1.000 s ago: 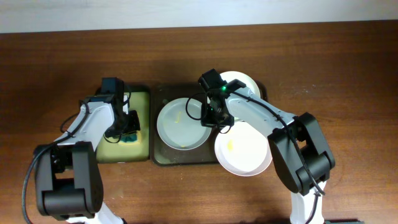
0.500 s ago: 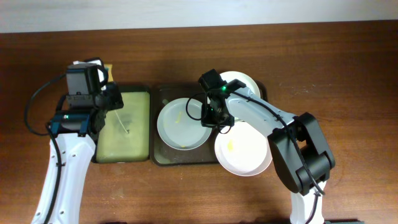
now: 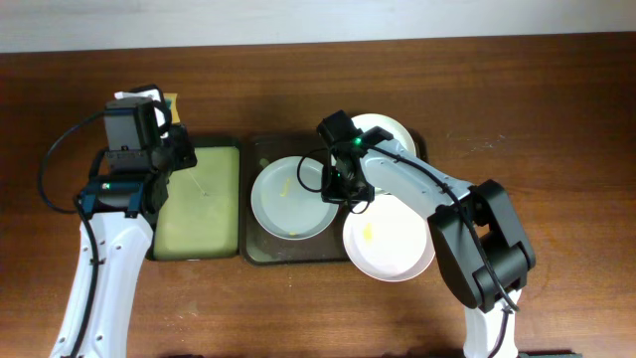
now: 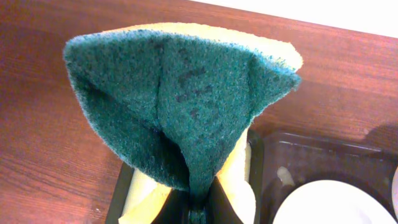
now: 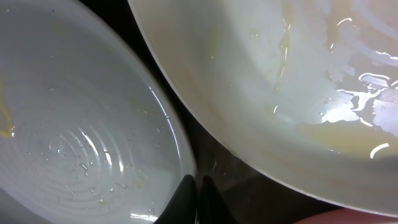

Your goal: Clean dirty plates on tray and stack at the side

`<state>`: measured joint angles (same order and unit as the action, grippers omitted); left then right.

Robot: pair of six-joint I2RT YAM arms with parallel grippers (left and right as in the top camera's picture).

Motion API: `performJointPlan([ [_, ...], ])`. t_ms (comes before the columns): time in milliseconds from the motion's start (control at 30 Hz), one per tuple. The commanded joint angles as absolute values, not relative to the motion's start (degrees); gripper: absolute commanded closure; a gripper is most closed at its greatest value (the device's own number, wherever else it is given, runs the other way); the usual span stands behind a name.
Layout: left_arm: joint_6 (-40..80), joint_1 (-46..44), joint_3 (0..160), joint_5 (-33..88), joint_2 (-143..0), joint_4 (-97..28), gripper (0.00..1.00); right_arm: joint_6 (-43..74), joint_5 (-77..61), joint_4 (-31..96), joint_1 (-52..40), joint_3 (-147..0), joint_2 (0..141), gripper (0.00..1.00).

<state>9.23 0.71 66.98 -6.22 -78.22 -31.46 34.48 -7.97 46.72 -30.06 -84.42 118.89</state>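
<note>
Wooden table (image 3: 517,89), overhead. A folded sponge (image 4: 180,93) is clamped in the left gripper (image 4: 198,210). The right gripper (image 5: 196,198) is closed at the rim of the plate (image 3: 288,199) lying on the tray (image 3: 260,151) beneath it; unless pinched, it could be shoved into the white plate (image 3: 390,239) when scrubbed.

The table (image 3: 556,99) is dark brown wood with visible grain. A pale strip (image 3: 298,20) borders its far edge.
</note>
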Motion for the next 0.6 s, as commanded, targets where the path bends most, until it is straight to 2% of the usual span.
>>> performJointPlan([
  [0, 9.3, 0.5, 67.7, -5.8, -78.6, -33.1, 1.00, 34.8, -7.2, 46.2, -30.4, -84.1, 119.3, 0.96],
  [67, 6.7, 0.5, 68.2, -3.7, -81.0, -35.9, 1.00, 34.8, -7.2, 46.2, -30.4, -84.1, 119.3, 0.96],
  [133, 6.5, 0.5, 73.2, -3.9, -87.2, -43.9, 1.00, 34.8, -7.2, 46.0, -30.4, -84.1, 119.3, 0.96],
  [200, 6.5, 0.5, 90.5, -3.9, -101.1, -62.3, 1.00, 34.8, -7.2, 45.8, -30.4, -84.1, 119.3, 0.96],
  [300, 6.3, 0.5, 104.9, -3.9, -112.4, -75.4, 1.00, 34.8, -7.2, 45.8, -30.4, -84.1, 119.3, 0.96],
  [500, 7.4, -2.2, 106.8, -0.2, -117.0, -77.7, 1.00, 34.8, -7.2, 45.8, -30.4, -84.1, 119.3, 0.96],
  [567, 7.4, -7.9, 106.4, -0.2, -117.0, -75.7, 1.00, 34.8, -7.2, 45.8, -30.4, -84.1, 119.3, 0.85],
])
